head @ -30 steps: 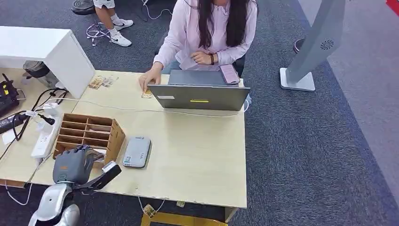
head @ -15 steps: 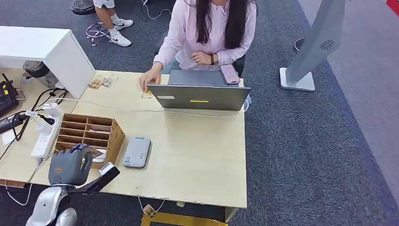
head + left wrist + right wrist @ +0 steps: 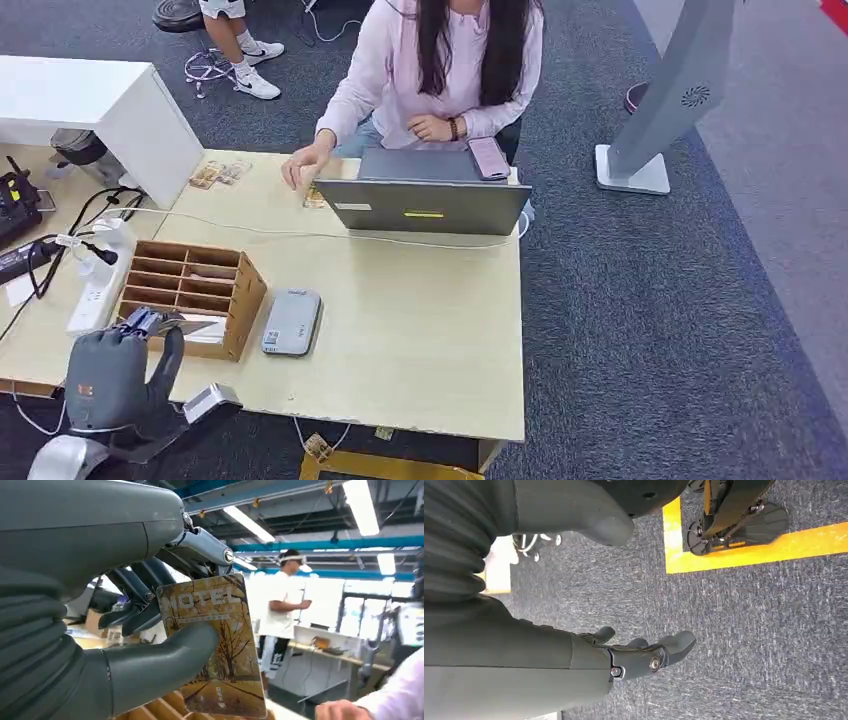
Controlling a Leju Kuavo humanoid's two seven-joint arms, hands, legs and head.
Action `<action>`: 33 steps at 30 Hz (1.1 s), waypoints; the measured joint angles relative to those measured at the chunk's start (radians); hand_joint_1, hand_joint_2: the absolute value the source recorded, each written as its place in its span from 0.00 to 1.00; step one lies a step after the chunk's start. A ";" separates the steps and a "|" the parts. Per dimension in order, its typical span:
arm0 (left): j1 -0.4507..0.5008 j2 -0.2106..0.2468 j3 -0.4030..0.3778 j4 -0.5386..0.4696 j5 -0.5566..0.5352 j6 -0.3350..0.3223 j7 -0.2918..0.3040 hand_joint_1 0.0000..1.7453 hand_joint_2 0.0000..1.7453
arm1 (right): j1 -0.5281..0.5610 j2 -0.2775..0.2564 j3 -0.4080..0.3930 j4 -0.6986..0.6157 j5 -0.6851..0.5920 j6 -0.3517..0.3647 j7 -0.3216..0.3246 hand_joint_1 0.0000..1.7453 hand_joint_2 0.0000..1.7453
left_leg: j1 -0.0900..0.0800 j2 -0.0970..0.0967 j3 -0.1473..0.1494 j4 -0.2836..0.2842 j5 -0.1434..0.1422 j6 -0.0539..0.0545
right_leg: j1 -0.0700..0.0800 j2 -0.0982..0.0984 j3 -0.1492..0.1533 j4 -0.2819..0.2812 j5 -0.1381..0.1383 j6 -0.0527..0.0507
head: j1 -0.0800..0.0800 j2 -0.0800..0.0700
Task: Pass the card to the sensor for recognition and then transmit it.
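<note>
My left hand point(image 3: 115, 375) hovers at the table's near left corner, just in front of the wooden slotted box point(image 3: 195, 285). In the left wrist view this hand point(image 3: 100, 580) pinches a golden hotel card point(image 3: 220, 630) between thumb and fingers, held upright. The grey card sensor point(image 3: 291, 322) lies flat on the table to the right of the box, a hand's width from my left hand. My right hand point(image 3: 589, 660) hangs over the carpet floor with its fingers stretched out and nothing in them.
A person sits behind a grey laptop point(image 3: 425, 200) at the far side, one hand point(image 3: 300, 165) raised above a card point(image 3: 313, 197) on the table. More cards point(image 3: 215, 173) lie far left. A power strip point(image 3: 95, 295) and cables border the box.
My left hand has drawn back from the wooden box toward the near table edge, carrying the card. The person's hand has lifted off the card by the laptop and shifted left.
</note>
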 joint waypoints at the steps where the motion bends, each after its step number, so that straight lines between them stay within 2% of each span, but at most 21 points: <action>1: 0.003 0.000 -0.005 -0.015 0.010 0.000 -0.003 1.00 1.00 | 0.000 0.000 -0.002 0.000 0.000 -0.001 0.000 0.00 1.00 | 0.000 0.000 0.000 0.000 0.000 0.000 | 0.000 0.000 0.000 0.000 0.000 0.000 | 0.000 0.000; 5: -0.023 0.007 -0.012 -0.040 0.031 -0.017 0.013 1.00 1.00 | 0.000 0.003 -0.006 0.000 0.013 0.002 0.009 0.00 1.00 | 0.000 0.000 0.000 0.000 0.000 0.000 | 0.000 -0.001 0.000 0.000 0.000 0.000 | 0.000 0.000; 9: -0.143 0.033 -0.012 -0.004 0.025 -0.054 0.055 1.00 1.00 | -0.003 0.003 -0.005 0.000 0.039 0.017 0.021 0.00 1.00 | 0.000 -0.002 0.000 0.000 0.002 0.000 | 0.000 -0.003 0.001 0.000 0.001 0.000 | 0.000 0.000; 13: -0.297 0.064 -0.012 0.110 -0.014 -0.072 0.090 1.00 1.00 | -0.006 0.003 -0.003 0.000 0.066 0.029 0.026 0.00 1.00 | 0.000 -0.003 0.000 0.000 0.005 0.000 | 0.000 -0.004 0.000 0.000 0.003 -0.002 | -0.001 0.000; 16: -0.432 0.084 -0.014 0.240 -0.061 -0.078 0.125 1.00 1.00 | -0.011 0.003 0.004 0.000 0.087 0.037 0.030 0.00 1.00 | 0.000 -0.002 0.000 0.000 0.006 0.000 | 0.000 -0.004 0.000 0.000 0.004 -0.002 | 0.000 0.000; 20: -0.566 0.097 -0.028 0.382 -0.086 -0.084 0.149 1.00 1.00 | -0.013 0.003 0.012 0.000 0.098 0.042 0.034 0.00 1.00 | 0.000 -0.002 0.000 0.000 0.006 -0.001 | 0.000 -0.003 0.000 0.000 0.005 -0.002 | 0.000 0.000; 24: -0.650 0.105 -0.040 0.489 -0.099 -0.088 0.167 1.00 1.00 | -0.014 0.003 0.018 0.000 0.108 0.045 0.042 0.00 1.00 | 0.000 -0.001 0.000 0.000 0.006 -0.001 | 0.000 -0.001 0.000 0.000 0.005 -0.001 | 0.000 0.000; 29: -0.686 0.105 -0.045 0.564 -0.061 -0.098 0.168 1.00 1.00 | -0.014 0.003 0.020 0.000 0.109 0.048 0.044 0.00 1.00 | 0.000 -0.001 -0.001 0.000 0.006 -0.001 | 0.000 -0.001 -0.001 0.000 0.005 -0.001 | 0.000 0.000; 30: -0.687 0.104 -0.046 0.568 -0.055 -0.098 0.167 0.06 1.00 | -0.014 0.003 0.020 0.000 0.109 0.048 0.044 0.00 1.00 | 0.000 0.000 -0.001 0.000 0.006 -0.001 | 0.000 0.000 -0.001 0.000 0.005 -0.001 | 0.000 0.000; 31: -0.688 0.104 -0.046 0.575 -0.047 -0.098 0.167 0.00 1.00 | -0.014 0.003 0.020 0.000 0.110 0.048 0.044 0.00 1.00 | 0.000 0.000 -0.001 0.000 0.006 -0.001 | 0.000 0.000 -0.001 0.000 0.005 -0.001 | 0.000 0.000; 33: -0.688 0.103 -0.046 0.587 -0.033 -0.097 0.166 0.00 1.00 | -0.014 0.003 0.020 0.000 0.114 0.049 0.042 0.00 1.00 | 0.000 0.000 -0.001 0.000 0.006 -0.001 | 0.000 0.000 -0.001 0.000 0.005 -0.001 | 0.000 0.000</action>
